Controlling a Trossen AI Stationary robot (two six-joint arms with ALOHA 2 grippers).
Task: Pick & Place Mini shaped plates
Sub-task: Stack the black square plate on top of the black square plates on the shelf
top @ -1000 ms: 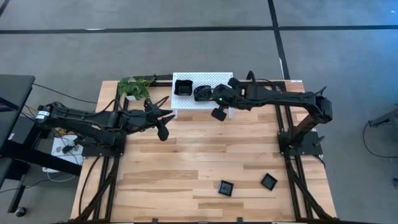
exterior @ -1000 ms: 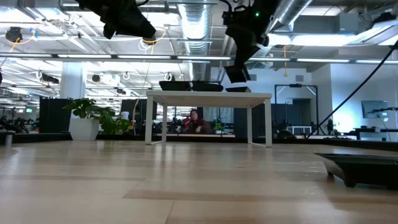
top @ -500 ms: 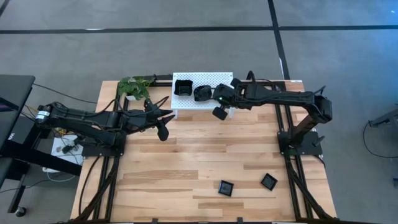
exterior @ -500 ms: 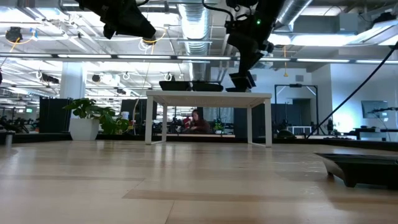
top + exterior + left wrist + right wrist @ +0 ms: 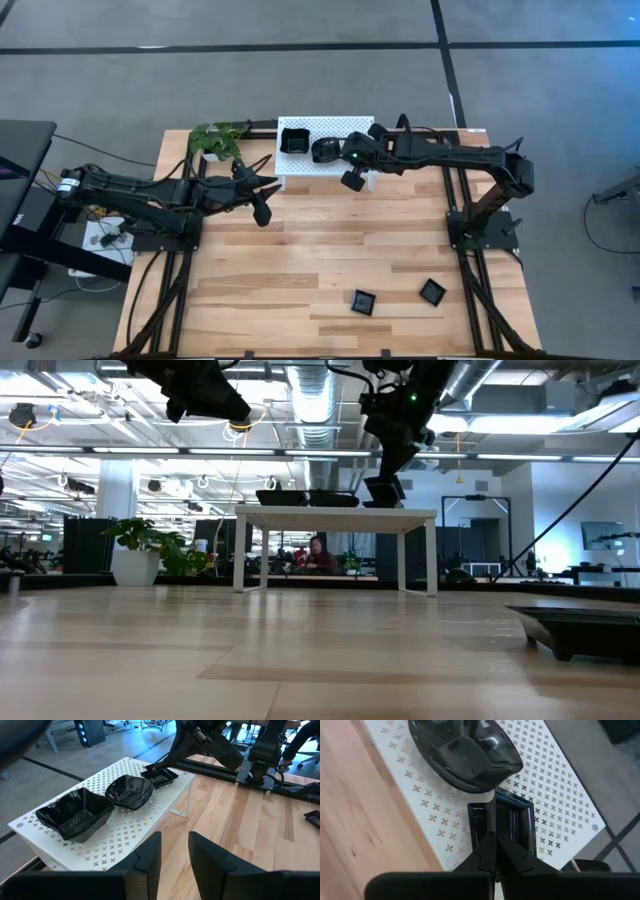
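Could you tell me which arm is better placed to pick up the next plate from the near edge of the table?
The right gripper: once it releases its plate, both loose plates lie on its side.

- A white perforated rack [image 5: 335, 150] stands at the far edge of the worktop [image 5: 300, 270], near its middle; on legs, it looks like a little table in the low view.
- A potted plant [image 5: 215, 140] with green leaves, in a white pot, stands just beside the rack, toward the worktop's far left corner.
- The worktop is of pale wooden planks.
- A seated person [image 5: 318, 556] shows in the room behind, seen under the rack.
- Grey floor [image 5: 300, 70] surrounds the worktop.
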